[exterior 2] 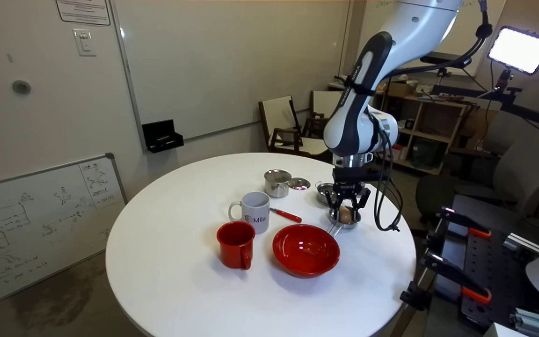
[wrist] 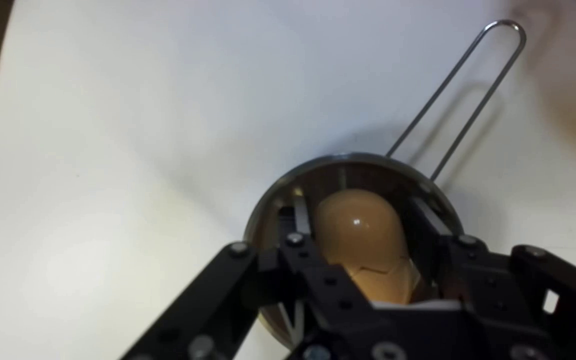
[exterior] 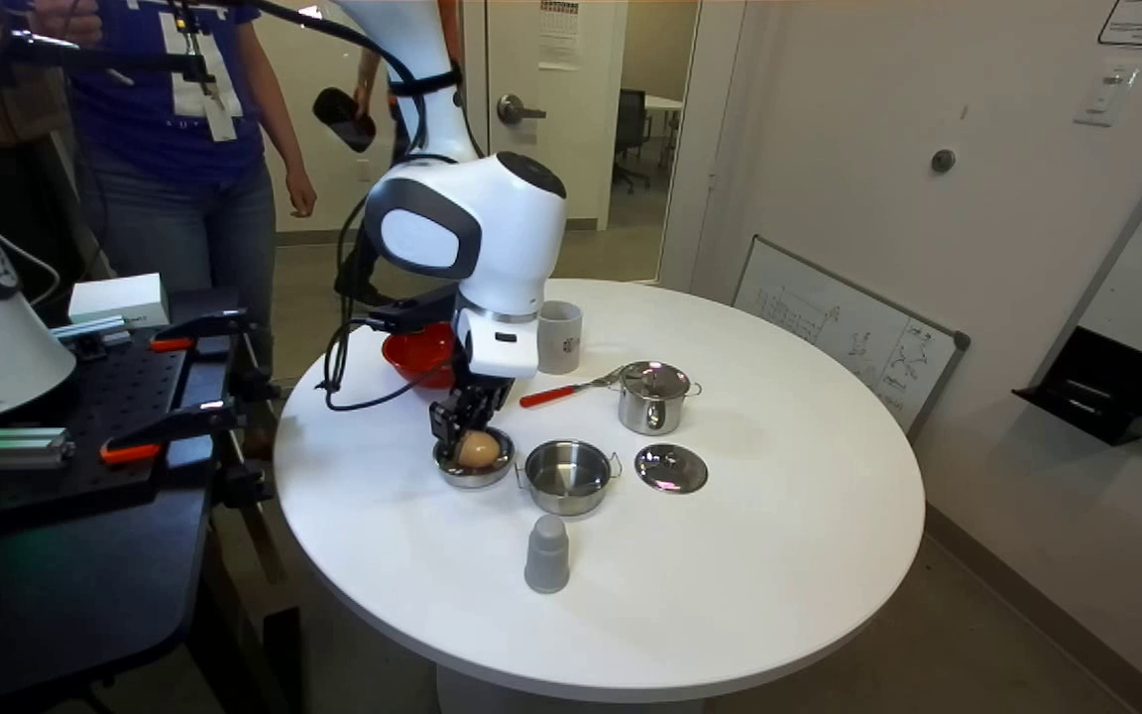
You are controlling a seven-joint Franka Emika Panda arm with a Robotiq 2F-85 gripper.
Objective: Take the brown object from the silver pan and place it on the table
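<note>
While a white robot arm point(exterior: 521, 218) reaches down over a round white table point(exterior: 779, 555), its black gripper point(exterior 2: 345, 214) points into a small, shallow silver pan point(wrist: 350, 172). Inside that pan lies the brown object point(wrist: 360, 230), smooth and rounded like an egg, with a thin jagged line across it. The gripper's fingers point(wrist: 301, 215) stand apart within the pan, one on each side of the brown object; whether they press on it or leave a sliver of space cannot be told.

From the pan, a wire handle point(wrist: 478, 110) runs out toward a red bowl point(exterior 2: 306, 250) near it. In an exterior view, an open silver pot point(exterior: 568, 486) with two side handles stands just beside the pan. Farther from the pan, past that pot, are a flat silver lid point(exterior: 671, 471) with a centre knob and a lidded silver pot point(exterior: 650, 409). Near the pan stands an upright grey object point(exterior: 547, 560), narrower at its top. A red-handled utensil point(exterior 2: 286, 215) lies with its handle end nearest the pan. Well apart from the pan, in an exterior view, are a white mug point(exterior 2: 255, 213) and, past the red bowl, a red mug point(exterior 2: 236, 245).
</note>
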